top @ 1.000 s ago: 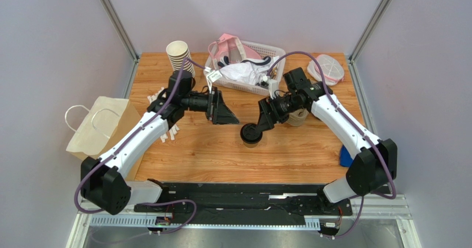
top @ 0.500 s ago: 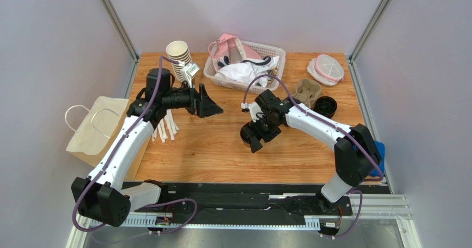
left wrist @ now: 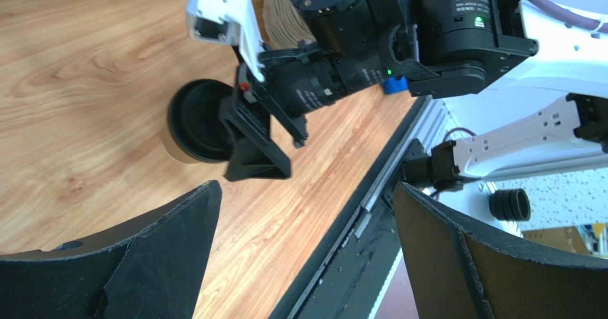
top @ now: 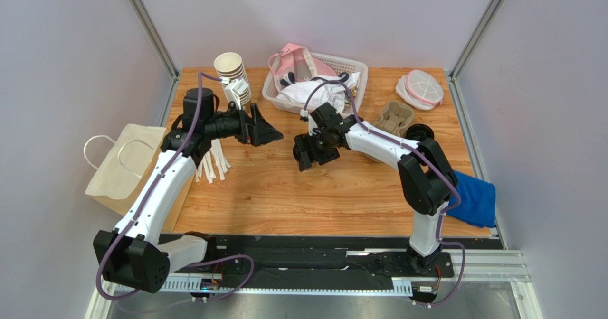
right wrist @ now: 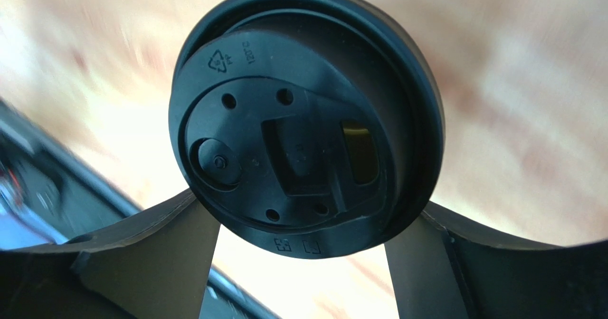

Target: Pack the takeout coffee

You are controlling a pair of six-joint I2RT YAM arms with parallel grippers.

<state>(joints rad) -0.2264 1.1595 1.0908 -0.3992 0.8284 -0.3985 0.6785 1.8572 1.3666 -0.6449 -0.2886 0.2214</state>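
Observation:
The takeout coffee, a brown paper cup with a round black lid [left wrist: 194,119], is near the table's middle. My right gripper [top: 302,152] is shut on it, one finger on each side. In the right wrist view the lid [right wrist: 300,112] fills the frame between the two fingers [right wrist: 143,255]. In the top view the gripper hides most of the cup. My left gripper [top: 267,130] is open and empty, a short way left of the cup and pointing at it. It also shows in the left wrist view [left wrist: 305,191].
A brown paper bag [top: 132,162] lies at the left edge. A stack of lidless cups [top: 230,68] and a white basket [top: 357,70] stand at the back. A cup carrier [top: 396,116], a loose black lid [top: 421,132], white sticks [top: 213,164] and a blue cloth [top: 474,198] are also here.
My right gripper closed on the cup and has carried it left and toward the back. My left gripper has pulled back to the left and stays open.

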